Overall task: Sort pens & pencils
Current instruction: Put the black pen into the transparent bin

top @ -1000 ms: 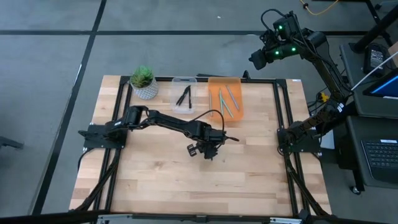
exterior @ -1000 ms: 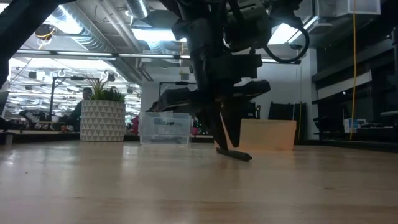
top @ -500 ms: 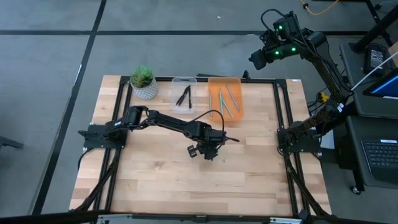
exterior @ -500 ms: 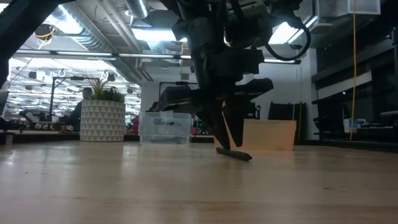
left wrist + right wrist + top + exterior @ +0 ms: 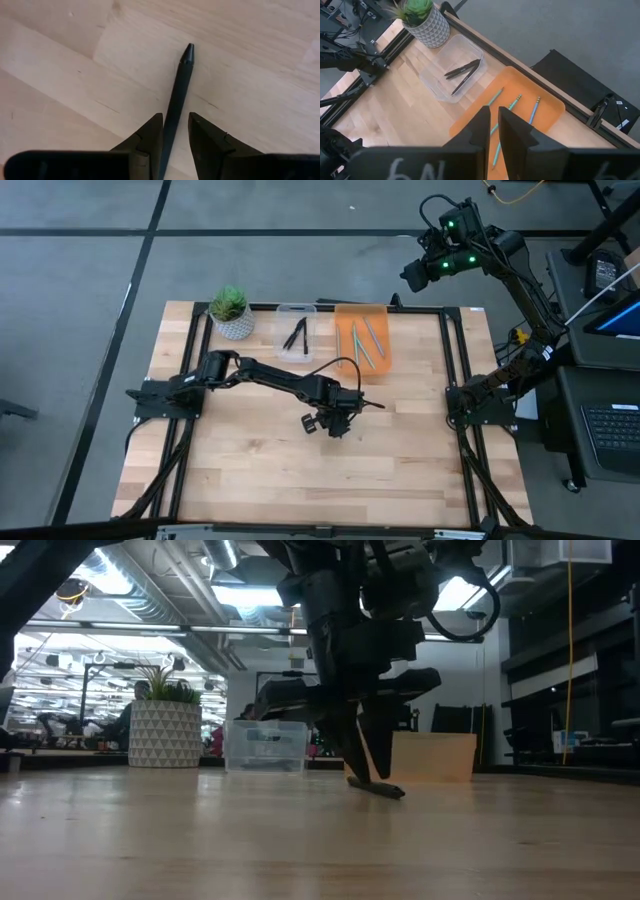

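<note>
Left to right: potted plant [image 5: 230,311] at the table's [image 5: 250,470] far left corner. Next, clear bin [image 5: 296,332] with three black pens [image 5: 295,335]. Next, orange tray [image 5: 363,340] with four teal-green and blue pencils [image 5: 366,340]; the right wrist view shows only three clearly, the rest hidden behind that gripper's fingers.

One more black pen [image 5: 177,95] lies flat on the table near centre, apart from both containers. Left gripper [image 5: 175,131] is down at it, fingers spread, one each side of the pen, with a visible gap at one finger at least.

Right gripper [image 5: 493,125] parked high beyond the table's far right corner, fingers nearly pressed together, holding nothing.
</note>
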You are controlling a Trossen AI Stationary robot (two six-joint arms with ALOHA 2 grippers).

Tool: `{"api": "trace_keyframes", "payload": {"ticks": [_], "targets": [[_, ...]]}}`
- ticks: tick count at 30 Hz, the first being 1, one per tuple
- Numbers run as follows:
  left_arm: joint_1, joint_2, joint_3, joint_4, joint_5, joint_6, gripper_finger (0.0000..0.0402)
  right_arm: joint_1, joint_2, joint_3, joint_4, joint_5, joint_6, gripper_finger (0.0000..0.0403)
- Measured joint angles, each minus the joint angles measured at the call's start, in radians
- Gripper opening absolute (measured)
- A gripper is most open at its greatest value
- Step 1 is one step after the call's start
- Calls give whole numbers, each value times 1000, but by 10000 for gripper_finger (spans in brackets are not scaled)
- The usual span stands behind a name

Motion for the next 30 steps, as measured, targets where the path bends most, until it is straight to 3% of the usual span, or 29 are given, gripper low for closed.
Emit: {"api": "trace_keyframes", "payload": {"ticks": [30], "targets": [[10, 3, 0, 24, 70, -2, 77, 0, 0, 0, 0, -8, 3, 39]]}}
